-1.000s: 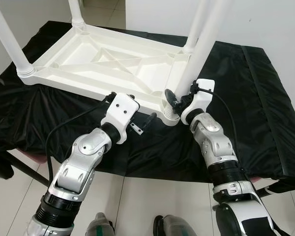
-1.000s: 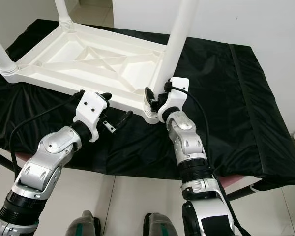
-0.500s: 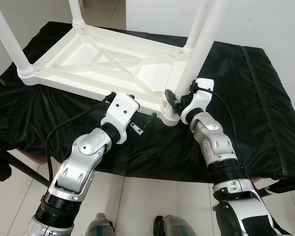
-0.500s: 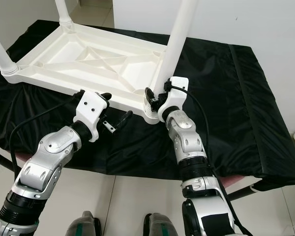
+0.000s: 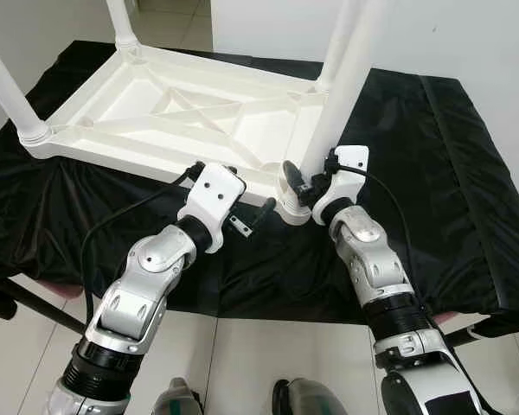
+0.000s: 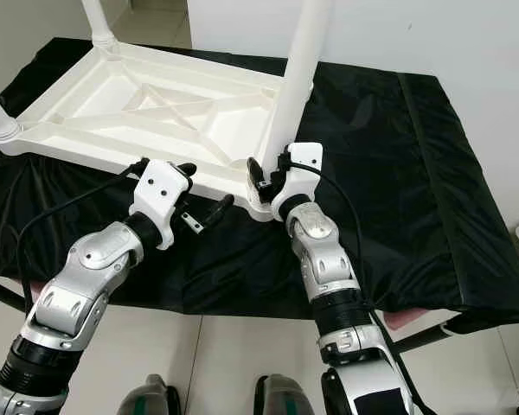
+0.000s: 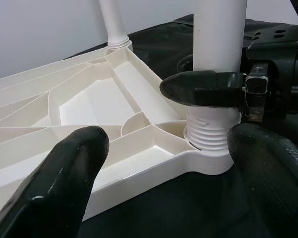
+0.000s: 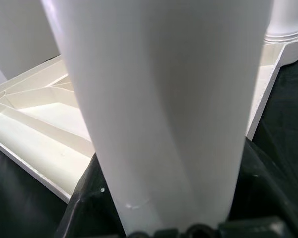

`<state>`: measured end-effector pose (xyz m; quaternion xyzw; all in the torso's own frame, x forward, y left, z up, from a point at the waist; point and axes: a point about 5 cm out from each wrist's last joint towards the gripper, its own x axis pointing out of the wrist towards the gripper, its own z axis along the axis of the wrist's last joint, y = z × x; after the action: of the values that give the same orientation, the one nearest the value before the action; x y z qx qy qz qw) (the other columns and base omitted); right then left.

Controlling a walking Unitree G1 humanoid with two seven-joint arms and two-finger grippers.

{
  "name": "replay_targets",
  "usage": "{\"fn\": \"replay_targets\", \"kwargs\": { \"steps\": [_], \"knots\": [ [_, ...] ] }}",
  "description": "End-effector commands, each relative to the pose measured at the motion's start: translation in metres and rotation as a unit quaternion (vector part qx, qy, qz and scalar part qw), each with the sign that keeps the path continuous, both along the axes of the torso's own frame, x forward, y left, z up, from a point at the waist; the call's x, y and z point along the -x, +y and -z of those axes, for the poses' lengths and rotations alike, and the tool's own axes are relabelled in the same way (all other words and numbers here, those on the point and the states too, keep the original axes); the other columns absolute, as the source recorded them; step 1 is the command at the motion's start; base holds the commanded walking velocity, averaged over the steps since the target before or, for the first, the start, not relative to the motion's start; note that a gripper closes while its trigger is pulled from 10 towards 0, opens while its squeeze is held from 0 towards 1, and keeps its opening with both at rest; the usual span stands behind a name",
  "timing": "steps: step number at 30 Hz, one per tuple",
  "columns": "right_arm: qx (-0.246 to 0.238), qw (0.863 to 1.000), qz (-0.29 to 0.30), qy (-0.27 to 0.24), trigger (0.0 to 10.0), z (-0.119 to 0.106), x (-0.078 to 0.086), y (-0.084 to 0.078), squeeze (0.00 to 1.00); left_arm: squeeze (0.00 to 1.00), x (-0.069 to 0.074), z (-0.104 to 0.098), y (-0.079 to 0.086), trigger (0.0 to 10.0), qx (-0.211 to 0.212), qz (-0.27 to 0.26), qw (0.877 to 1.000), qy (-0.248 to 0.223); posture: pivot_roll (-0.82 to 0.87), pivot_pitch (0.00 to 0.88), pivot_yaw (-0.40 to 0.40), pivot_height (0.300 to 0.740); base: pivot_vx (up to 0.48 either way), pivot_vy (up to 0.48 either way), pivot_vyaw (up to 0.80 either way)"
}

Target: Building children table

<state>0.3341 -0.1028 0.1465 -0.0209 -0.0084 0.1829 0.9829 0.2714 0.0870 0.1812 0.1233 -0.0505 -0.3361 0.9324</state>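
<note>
A white children's table [image 5: 182,112] lies upside down on a black-draped surface, its legs pointing up. My right gripper [image 5: 298,183] is shut on the near-right leg [image 5: 342,78] just above its threaded base [image 7: 211,134], at the table's front corner. In the right wrist view that leg [image 8: 154,99] stands between the black fingers [image 8: 84,198]. My left gripper [image 5: 251,194] hovers open just left of that corner, at the table's front rim. Its fingers [image 7: 64,183] spread wide, one toward the rim and one toward the leg base, holding nothing.
Other white legs [image 5: 9,86] rise at the table's left and far corners. The black cloth [image 5: 450,173] has bare room on the right. Its front edge hangs over tiled floor [image 5: 242,346], close to my body.
The whole view has shifted a little. The gripped leg base and my right gripper now sit slightly further left, closer to the left gripper. The left gripper stays open in place.
</note>
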Motion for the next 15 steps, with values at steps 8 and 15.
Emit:
{"fn": "replay_targets", "kwargs": {
  "steps": [8, 15],
  "knots": [
    [0.153, 0.983, -0.042, 0.088, 10.0, 0.0609, 0.0217, 0.0035, 0.00, 0.00, 0.0022, -0.0018, 0.0004, 10.0, 0.000, 0.002, 1.000, 0.000, 0.00, 0.092, -0.008, 0.740, 0.000, 0.000, 0.00],
    [0.153, 0.983, -0.048, 0.094, 10.0, 0.0646, 0.0242, 0.0050, 0.00, 0.00, 0.0020, -0.0019, 0.0005, 10.0, -0.001, 0.003, 1.000, 0.000, 0.00, 0.091, -0.006, 0.740, 0.000, 0.000, 0.00]
  ]
}}
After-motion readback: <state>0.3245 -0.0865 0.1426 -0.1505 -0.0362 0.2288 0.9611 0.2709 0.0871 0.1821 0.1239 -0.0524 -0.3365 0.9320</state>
